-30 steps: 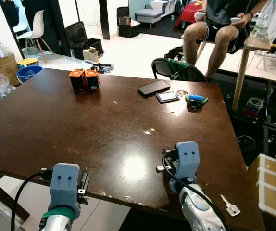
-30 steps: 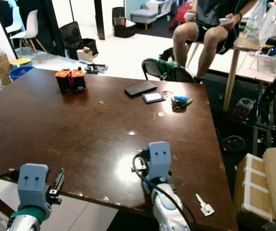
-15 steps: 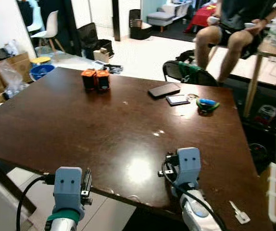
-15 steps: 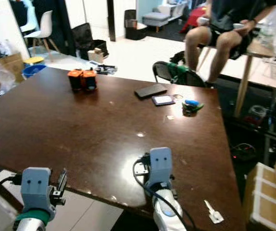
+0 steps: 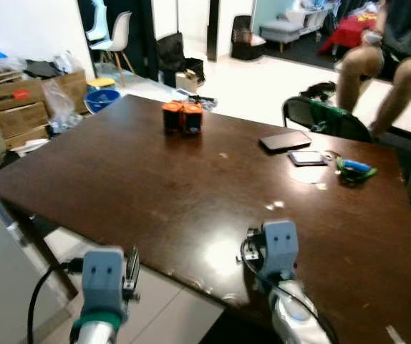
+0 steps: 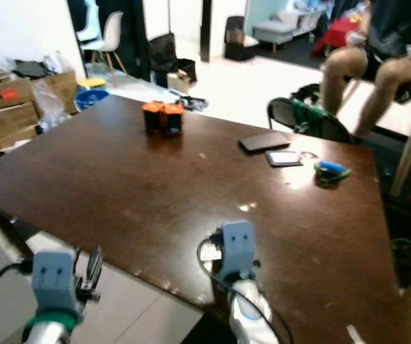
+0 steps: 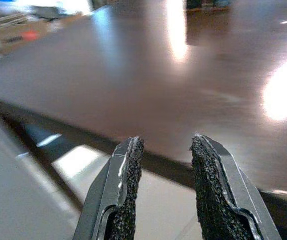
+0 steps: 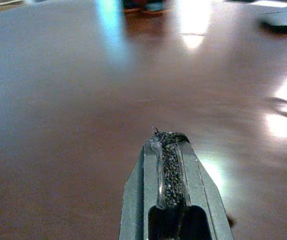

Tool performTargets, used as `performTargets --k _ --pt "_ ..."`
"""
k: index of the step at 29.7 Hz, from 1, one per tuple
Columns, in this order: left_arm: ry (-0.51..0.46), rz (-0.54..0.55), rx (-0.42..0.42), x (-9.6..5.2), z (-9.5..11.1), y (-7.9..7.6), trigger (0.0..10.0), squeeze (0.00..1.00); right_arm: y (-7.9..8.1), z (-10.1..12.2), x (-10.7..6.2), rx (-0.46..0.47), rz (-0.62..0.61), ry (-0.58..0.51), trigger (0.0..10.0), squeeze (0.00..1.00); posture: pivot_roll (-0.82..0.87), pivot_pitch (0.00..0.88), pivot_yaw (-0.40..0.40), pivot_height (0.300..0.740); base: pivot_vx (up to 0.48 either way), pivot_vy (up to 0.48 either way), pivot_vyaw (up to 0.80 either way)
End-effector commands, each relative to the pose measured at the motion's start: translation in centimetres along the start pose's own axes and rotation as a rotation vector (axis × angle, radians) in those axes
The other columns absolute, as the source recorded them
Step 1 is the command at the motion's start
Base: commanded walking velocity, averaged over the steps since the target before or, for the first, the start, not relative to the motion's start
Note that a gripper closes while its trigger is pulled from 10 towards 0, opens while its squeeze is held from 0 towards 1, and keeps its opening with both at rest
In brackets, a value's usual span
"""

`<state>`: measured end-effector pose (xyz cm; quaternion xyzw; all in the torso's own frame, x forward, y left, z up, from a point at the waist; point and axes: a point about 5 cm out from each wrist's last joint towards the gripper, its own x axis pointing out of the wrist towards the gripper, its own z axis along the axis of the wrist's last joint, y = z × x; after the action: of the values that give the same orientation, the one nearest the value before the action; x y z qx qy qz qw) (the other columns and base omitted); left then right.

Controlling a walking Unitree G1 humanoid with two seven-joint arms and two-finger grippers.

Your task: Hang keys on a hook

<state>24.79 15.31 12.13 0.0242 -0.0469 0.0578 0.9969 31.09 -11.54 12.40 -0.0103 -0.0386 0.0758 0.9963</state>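
A small silver key [image 5: 392, 333] lies flat near the brown table's [image 5: 134, 179] front right corner. A key bunch with a blue and green tag [image 5: 355, 169] rests at the far right of the table. My right gripper [image 8: 166, 134] is shut with nothing in it, held low over the table's near part, left of the silver key. My left gripper [image 7: 164, 142] is open and empty, hanging just off the table's near edge.
Two orange and black blocks [image 5: 182, 117] stand at the far middle. A dark phone [image 5: 285, 140] and a smaller phone [image 5: 307, 158] lie at the far right. A person [image 5: 384, 64] sits beyond a chair [image 5: 320, 118]. Cardboard boxes [image 5: 26, 100] stand left.
The whole view has swung left, so the table and its objects have slid rightward in the picture. Both grippers have swung with the view; the silver key now sits at the picture's lower right edge.
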Motion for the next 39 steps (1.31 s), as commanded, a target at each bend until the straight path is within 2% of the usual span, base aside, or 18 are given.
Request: performTargets --k 1,39 --pt "0.031 -0.001 -0.001 -0.43 -0.79 -0.10 10.0 0.00 -0.03 -0.57 -0.16 -0.011 0.004 0.021 10.0 0.00 -0.14 0.081 0.076 0.740 0.000 0.000 0.80" --pt "0.040 -0.010 -0.030 -0.59 -1.10 -0.17 10.0 0.00 -0.02 -0.88 -0.26 -0.009 0.007 0.029 10.0 0.00 -0.15 0.063 0.078 0.740 0.000 0.000 0.80"
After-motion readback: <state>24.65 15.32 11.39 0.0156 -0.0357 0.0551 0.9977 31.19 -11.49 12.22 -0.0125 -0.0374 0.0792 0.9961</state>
